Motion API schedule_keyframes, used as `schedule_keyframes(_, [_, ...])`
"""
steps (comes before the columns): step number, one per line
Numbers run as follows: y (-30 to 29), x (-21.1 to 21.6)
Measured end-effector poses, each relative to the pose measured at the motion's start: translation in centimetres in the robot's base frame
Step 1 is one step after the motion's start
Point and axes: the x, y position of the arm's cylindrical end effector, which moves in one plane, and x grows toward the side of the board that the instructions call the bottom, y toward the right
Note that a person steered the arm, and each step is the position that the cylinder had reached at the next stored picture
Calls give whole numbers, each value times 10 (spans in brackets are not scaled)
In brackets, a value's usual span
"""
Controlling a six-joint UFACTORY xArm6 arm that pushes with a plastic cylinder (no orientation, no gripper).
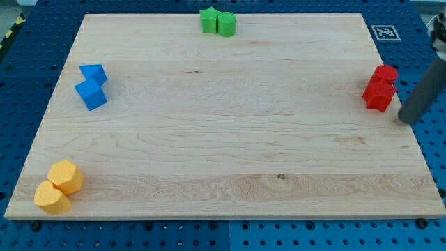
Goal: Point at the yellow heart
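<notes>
A single camera looks down at a steep slant from above the near edge of the wooden counter (pixel 223 139), facing across it toward the view's top. It stands far enough back to take in almost the whole counter, the far edge appearing narrower than the near one, with blue pegboard (pixel 28 77) around it.

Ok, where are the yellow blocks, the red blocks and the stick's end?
yellow blocks (pixel 59 187): camera view, where the two blocks touch.
red blocks (pixel 380 87): camera view, middle of the red pair.
my tip (pixel 407 117): camera view, rod's very end, right of the red blocks.
</notes>
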Motion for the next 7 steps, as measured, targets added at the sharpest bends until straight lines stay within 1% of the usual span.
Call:
schedule_keyframes(1, [-50,37])
schedule_keyframes(2, [-148,37])
schedule_keyframes(3, [-231,38])
schedule_keyframes(4, [-280,53])
schedule_keyframes(5, [-336,24])
schedule_keyframes(6, [-400,24])
schedule_keyframes(7, [-501,25])
